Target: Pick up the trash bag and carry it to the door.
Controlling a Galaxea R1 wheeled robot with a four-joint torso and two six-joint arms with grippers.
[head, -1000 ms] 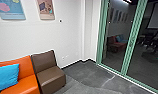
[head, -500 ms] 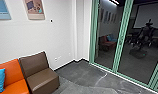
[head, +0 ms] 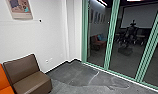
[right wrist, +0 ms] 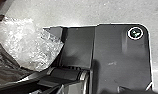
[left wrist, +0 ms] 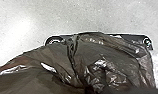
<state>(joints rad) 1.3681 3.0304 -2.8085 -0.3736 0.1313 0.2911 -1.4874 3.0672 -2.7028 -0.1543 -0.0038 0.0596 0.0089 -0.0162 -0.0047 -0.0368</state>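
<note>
Brown seat (head: 33, 81) beside orange seat (head: 1, 78), poster (head: 21, 9) on white wall (head: 48, 37), grey floor (head: 72, 75)

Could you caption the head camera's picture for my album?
Brown seat beside an orange one, poster on the white wall above, green-framed glass to the right.

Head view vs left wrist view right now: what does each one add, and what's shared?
Head view adds: brown chair, orange seat beside it, wall poster, socket low on the wall, green-framed glass panels.
Left wrist view adds: dark, crinkled trash bag, overlapping the robot's dark plate.
Both: grey floor, paler in the left wrist view.
</note>
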